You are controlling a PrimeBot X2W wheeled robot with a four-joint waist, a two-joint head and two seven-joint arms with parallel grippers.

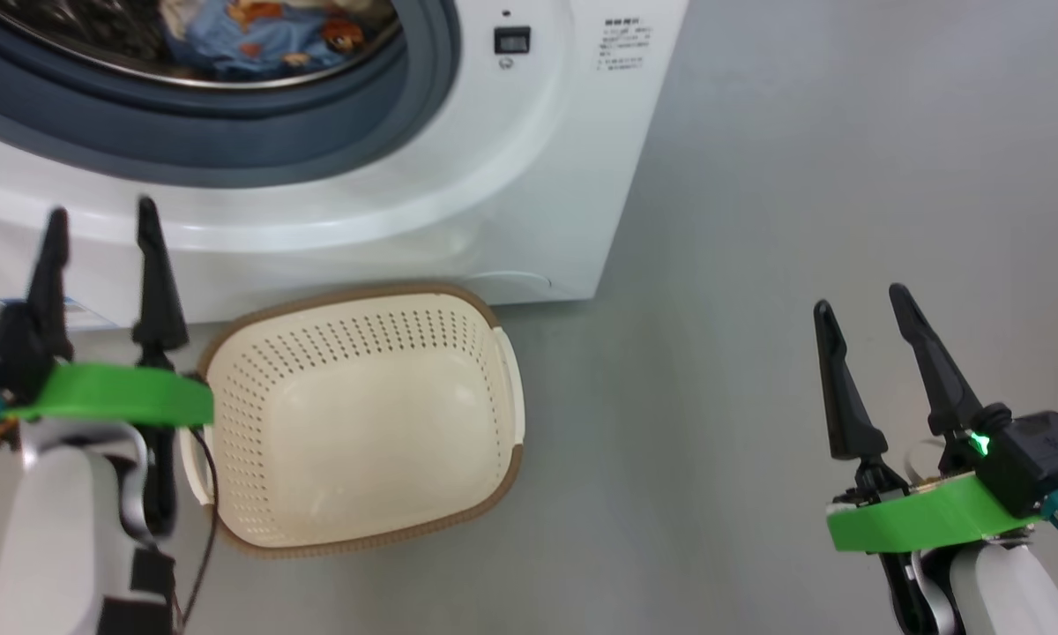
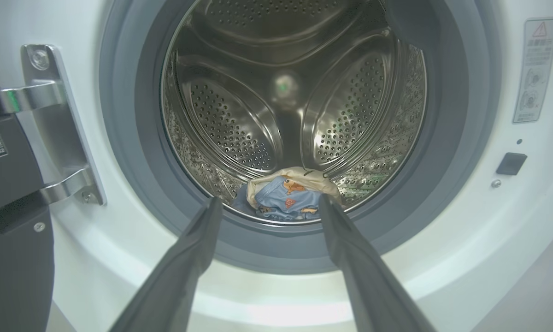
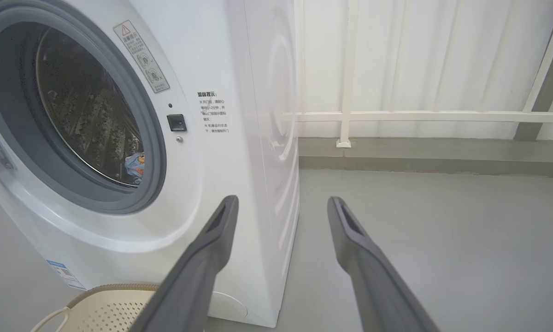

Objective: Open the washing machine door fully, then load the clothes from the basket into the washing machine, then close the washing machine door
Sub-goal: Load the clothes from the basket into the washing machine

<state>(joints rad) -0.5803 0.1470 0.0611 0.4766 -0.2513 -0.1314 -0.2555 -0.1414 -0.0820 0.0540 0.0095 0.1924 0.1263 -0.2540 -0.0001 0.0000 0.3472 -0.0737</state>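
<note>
Smooth grey floor [image 1: 802, 176] runs under everything, bare and matt. In the right wrist view it ends at a low step below a white panelled wall [image 3: 419, 60] crossed by a pale rail [image 3: 396, 116].

On that floor stands the washing machine [image 1: 529, 176]. The basket [image 1: 353, 295] sits right against its front, below the opening, probably so a garment needs only a short lift from one to the other. The basket's inside is bare.

The clothes [image 2: 288, 196] lie bunched at the bottom front of the steel drum [image 2: 276, 92], just behind the blue-grey gasket [image 2: 133, 138]. The cream one is draped over the blue printed one, low down where soft cloth would settle once dropped in.

The washing machine door [image 2: 9, 230] is swung wide on its metal hinge [image 2: 50, 120]. Its dark inner face stands at the left edge of the left wrist view, clear of the opening.

The left gripper [image 1: 100, 212] hovers before the machine's front beside the basket, fingers spread and empty, aimed at the drum mouth. The right gripper [image 1: 860, 300] hangs over open floor well to the right of the machine, fingers likewise apart with nothing between them.

Loading looks done, so closing the door appears to be what is left. The left arm is the nearer one to it.
</note>
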